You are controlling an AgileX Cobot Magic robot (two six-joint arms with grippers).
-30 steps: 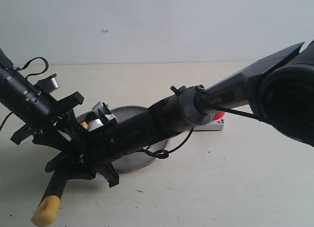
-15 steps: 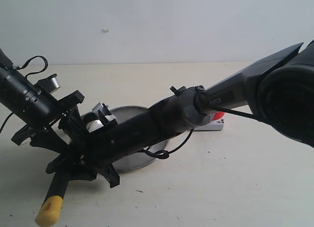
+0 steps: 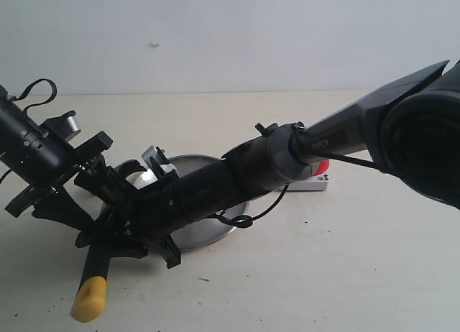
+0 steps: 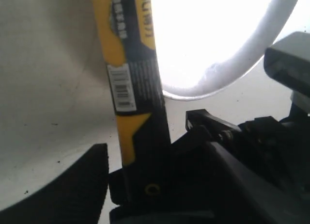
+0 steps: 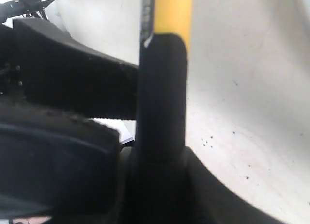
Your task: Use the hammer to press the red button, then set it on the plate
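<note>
The hammer (image 3: 91, 292) slants down toward the table's front left, its yellow end lowest; its head is hidden among the grippers. My right gripper (image 3: 118, 235) reaches across from the right and is shut on the hammer's black grip (image 5: 162, 88). My left gripper (image 3: 97, 203) stands open around the black-and-yellow handle (image 4: 131, 64), with a gap between the handle and one finger (image 4: 77, 180). The plate (image 3: 208, 228) lies under the right arm, its rim (image 4: 252, 49) bright in the left wrist view. The red button (image 3: 321, 168) peeks out behind the right arm.
The right arm (image 3: 323, 141) crosses the table from right to left above the plate. A black cable loop (image 3: 241, 220) hangs from it over the plate's edge. The left arm (image 3: 29, 145) comes in from the far left. Dark specks dot the pale tabletop (image 3: 323, 260).
My left gripper has opened and drawn back to the left. The hammer, held by the right gripper, has swung so that its yellow end sits further right.
</note>
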